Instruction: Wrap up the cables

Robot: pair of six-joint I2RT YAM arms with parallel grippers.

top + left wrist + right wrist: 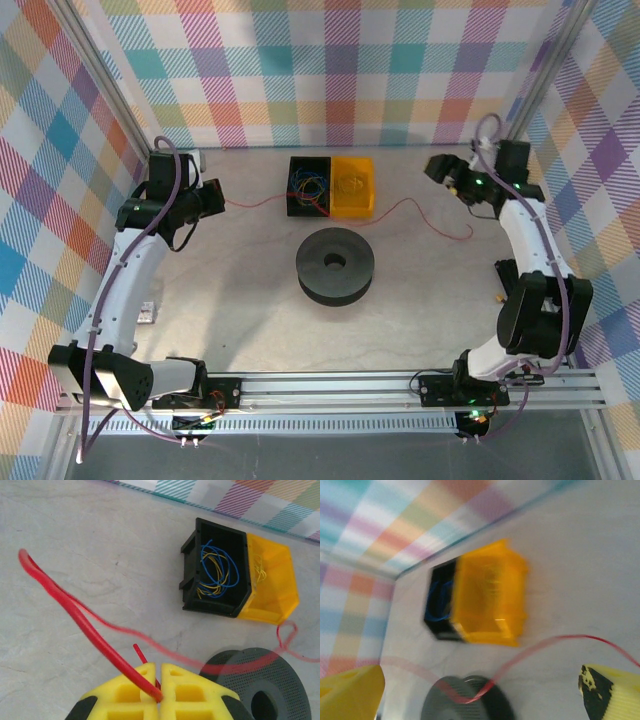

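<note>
Wire (75, 612), red-orange and thin, sat pinched in the left gripper (160, 677) at lower centre, while the right gripper (480, 687) gaped wide along the bottom edge.

One red wire (250, 206), one spool (335, 265), two bins (310, 186) (352, 186).

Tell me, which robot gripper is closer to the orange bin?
Right. The right gripper hangs just right of the orange bin; the left gripper is farther, beyond the black bin on the other side.
</note>
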